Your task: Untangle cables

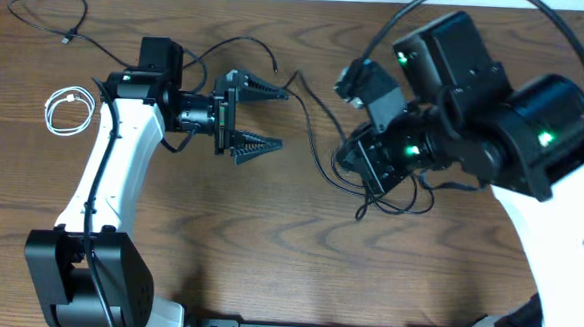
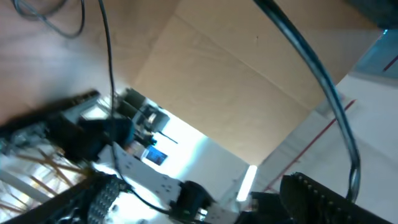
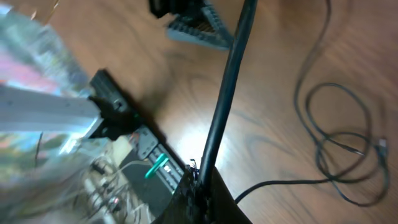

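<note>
My left gripper (image 1: 261,118) is open and empty, turned on its side above the table's middle; its fingers show at the bottom edges of the left wrist view (image 2: 205,205). My right gripper (image 1: 357,162) is over a tangle of thin black cable (image 1: 391,194). In the right wrist view its jaws (image 3: 204,186) are shut on a black cable (image 3: 227,93) that runs up out of view. Loose black loops (image 3: 339,155) lie to the right. A second black cable (image 1: 48,13) lies at the far left. The short white cable (image 1: 66,110) is coiled at the left.
A black cable strand (image 1: 314,125) runs between the two grippers, from the back of the table into the tangle. Another thin strand (image 2: 107,56) crosses the left wrist view, which otherwise faces the room. The left arm's white link (image 1: 112,164) spans the left side.
</note>
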You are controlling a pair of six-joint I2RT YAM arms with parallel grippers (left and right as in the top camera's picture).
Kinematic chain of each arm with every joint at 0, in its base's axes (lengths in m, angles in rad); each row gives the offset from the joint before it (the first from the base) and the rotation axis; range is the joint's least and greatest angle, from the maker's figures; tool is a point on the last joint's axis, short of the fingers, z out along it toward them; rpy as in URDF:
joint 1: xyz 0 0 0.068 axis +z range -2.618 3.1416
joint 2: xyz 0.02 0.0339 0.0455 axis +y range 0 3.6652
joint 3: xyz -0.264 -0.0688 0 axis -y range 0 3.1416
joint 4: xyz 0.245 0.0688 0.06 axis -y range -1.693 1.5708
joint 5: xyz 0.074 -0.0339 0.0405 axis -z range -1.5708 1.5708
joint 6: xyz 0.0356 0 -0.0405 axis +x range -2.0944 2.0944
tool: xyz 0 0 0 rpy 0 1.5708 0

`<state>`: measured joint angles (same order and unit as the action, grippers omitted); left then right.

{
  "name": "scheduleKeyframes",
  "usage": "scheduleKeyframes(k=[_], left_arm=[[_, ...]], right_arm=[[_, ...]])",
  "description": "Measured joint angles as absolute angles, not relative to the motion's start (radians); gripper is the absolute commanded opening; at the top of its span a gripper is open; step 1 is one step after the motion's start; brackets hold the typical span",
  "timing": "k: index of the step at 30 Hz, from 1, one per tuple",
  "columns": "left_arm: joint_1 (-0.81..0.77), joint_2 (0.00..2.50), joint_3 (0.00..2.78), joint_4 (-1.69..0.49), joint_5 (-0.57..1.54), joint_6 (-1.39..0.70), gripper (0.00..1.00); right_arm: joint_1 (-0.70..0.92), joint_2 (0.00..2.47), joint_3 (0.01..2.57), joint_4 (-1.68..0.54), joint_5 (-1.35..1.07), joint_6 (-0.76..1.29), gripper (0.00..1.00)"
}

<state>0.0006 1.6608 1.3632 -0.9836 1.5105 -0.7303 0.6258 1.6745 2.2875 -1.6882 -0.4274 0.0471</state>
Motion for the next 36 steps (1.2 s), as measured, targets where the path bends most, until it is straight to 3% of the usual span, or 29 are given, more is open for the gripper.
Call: scheduleKeyframes(k=[13,23,36], left_arm=[[0.001,1.661,1.363,-0.958,1.530,-0.872,0.81],[0.012,1.661,1.363,-0.888,1.544,-0.895,0.81],[0.054,1.661,1.363,-0.888,1.543,-0.971,0.79]], right_arm=[[0.725,1.680,2.288,-1.695,-0.379,-0.007,0.01],[0.675,1.680,2.288,-1.695,-0.131,0.186,0.01],[0.719,1.680,2.288,-1.695,-0.364,0.039,0.01]])
